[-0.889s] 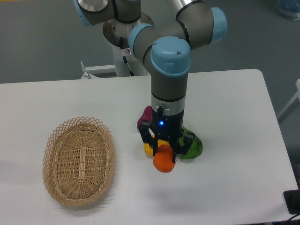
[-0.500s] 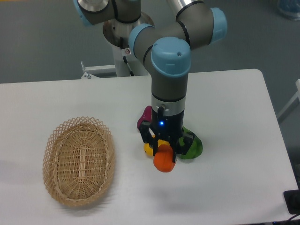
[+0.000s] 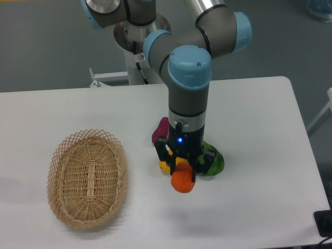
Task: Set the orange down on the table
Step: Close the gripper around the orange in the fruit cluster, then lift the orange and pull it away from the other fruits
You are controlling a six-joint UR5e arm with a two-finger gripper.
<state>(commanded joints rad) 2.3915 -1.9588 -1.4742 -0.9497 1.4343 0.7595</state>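
The orange [image 3: 182,181] is a small bright round fruit above the middle of the white table [image 3: 259,129]. It is held in my gripper, well above the tabletop. My gripper [image 3: 181,175] points down at a slant over it, and its dark fingers [image 3: 193,173] close around the orange's top. The orange's upper part is hidden by the fingers.
A small yellow fruit [image 3: 164,166] lies just left of the gripper. A green leafy vegetable [image 3: 211,162] lies just right of it. A magenta item [image 3: 161,130] lies behind. An oval wicker basket [image 3: 87,178] stands at the front left.
The arm has shifted very slightly right and down, and the orange sits a touch lower. The other things have not moved.
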